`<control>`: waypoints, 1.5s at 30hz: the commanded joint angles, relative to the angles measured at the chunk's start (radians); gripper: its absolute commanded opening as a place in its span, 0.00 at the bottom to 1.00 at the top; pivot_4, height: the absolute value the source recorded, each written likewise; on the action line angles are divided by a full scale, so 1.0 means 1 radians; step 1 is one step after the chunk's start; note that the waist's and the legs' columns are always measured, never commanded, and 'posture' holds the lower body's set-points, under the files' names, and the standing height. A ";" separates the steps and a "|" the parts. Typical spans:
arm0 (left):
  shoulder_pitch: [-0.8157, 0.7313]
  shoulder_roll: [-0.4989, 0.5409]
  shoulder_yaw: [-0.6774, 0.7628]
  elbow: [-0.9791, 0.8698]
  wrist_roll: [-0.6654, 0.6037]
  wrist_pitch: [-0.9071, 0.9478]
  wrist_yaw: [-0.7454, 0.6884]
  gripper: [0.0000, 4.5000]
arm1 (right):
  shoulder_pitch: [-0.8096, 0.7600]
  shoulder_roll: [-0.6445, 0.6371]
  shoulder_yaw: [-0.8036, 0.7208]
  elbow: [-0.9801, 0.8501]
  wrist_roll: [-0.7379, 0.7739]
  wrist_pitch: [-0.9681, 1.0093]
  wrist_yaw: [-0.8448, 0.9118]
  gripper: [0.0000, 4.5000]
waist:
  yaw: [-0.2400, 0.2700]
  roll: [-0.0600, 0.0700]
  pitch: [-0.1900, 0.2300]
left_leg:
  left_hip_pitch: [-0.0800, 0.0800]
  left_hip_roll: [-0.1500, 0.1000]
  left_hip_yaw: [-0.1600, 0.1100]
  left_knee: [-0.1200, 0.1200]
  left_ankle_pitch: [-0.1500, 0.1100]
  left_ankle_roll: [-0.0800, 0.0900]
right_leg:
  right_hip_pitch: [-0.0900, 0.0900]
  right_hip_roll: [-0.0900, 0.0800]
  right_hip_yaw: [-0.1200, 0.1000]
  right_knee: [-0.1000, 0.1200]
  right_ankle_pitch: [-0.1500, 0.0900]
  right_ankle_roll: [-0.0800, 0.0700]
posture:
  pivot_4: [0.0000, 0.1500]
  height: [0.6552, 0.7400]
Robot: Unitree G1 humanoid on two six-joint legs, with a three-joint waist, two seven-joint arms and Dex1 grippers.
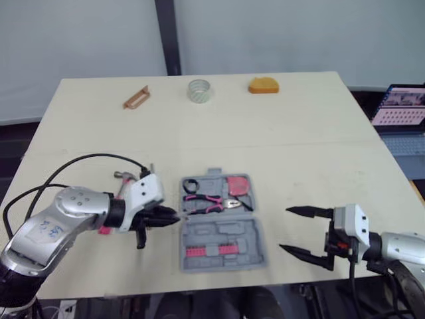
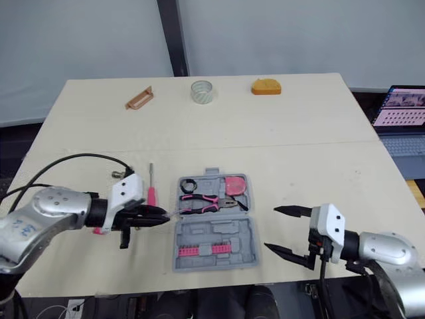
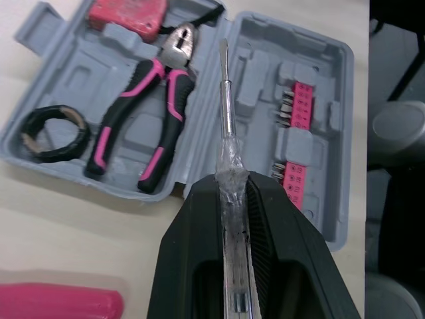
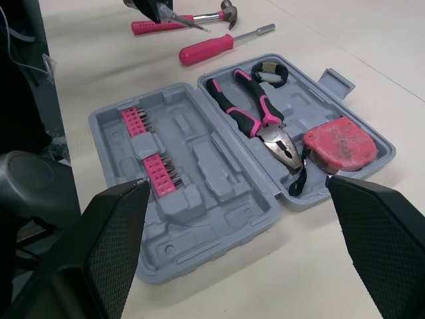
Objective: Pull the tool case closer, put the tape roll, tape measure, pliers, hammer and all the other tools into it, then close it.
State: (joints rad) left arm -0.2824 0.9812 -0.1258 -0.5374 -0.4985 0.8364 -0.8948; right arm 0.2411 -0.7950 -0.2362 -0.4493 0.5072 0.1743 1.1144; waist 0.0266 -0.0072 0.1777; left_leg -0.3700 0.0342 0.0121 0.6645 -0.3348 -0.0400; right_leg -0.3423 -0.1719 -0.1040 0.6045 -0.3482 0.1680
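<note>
The grey tool case [image 1: 226, 229] lies open near the table's front edge. Inside it are pink-handled pliers [image 3: 143, 126], a red tape measure [image 4: 339, 143], a black tape roll [image 3: 53, 133] and a pink bit holder [image 4: 156, 169]. My left gripper [image 1: 169, 218] hovers just left of the case, shut on a small clear-handled screwdriver [image 3: 226, 100] whose blade points over the case's hinge. A pink screwdriver [image 2: 151, 194] and a hammer [image 4: 192, 21] lie on the table left of the case. My right gripper [image 1: 284, 230] stands open to the right of the case, holding nothing.
At the table's far edge lie a clear tape roll [image 1: 199, 90], an orange block [image 1: 263, 86] and a brown handle-shaped piece [image 1: 136, 97]. A laptop [image 1: 402, 109] sits off the table's right side. A black cable loops over my left arm.
</note>
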 commanded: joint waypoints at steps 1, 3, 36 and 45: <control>-0.062 -0.024 -0.083 -0.034 0.034 0.018 -0.005 0.01 | 0.003 -0.011 -0.024 -0.038 0.017 -0.018 0.012 1.00 | 0.000 0.000 0.000 | 0.000 0.000 0.000 0.000 0.000 0.000 | 0.000 0.000 0.000 0.000 0.000 0.000 | 1.00 1.00; -0.127 -0.051 -0.164 -0.031 0.073 0.049 0.007 0.01 | 0.002 -0.009 -0.021 -0.037 0.013 -0.019 0.008 1.00 | 0.002 0.000 0.000 | 0.000 0.000 0.000 0.000 0.000 0.000 | 0.000 0.000 0.000 0.000 0.000 0.000 | 1.00 1.00; -0.463 -0.314 -0.580 0.143 0.412 0.212 0.032 0.01 | -0.025 0.008 0.017 0.006 -0.061 -0.035 -0.036 1.00 | 0.006 -0.001 0.001 | -0.001 0.000 -0.001 0.002 0.000 0.001 | 0.000 0.000 0.000 0.001 0.000 0.000 | 1.00 1.00; -0.508 -0.329 -0.640 0.142 0.436 0.237 0.008 0.01 | -0.011 0.011 0.015 0.001 -0.061 -0.037 -0.050 1.00 | 0.007 -0.001 0.001 | -0.001 0.000 -0.001 0.002 0.000 0.001 | 0.000 0.000 0.000 0.001 0.000 0.000 | 1.00 1.00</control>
State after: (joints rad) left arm -0.7759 0.6518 -0.7624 -0.3773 -0.0739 1.0657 -0.8784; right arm 0.2236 -0.7888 -0.2028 -0.4255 0.4394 0.1531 1.0753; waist 0.0333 -0.0082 0.1783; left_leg -0.3711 0.0338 0.0114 0.6669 -0.3344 -0.0392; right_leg -0.3419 -0.1719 -0.1043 0.6054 -0.3482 0.1681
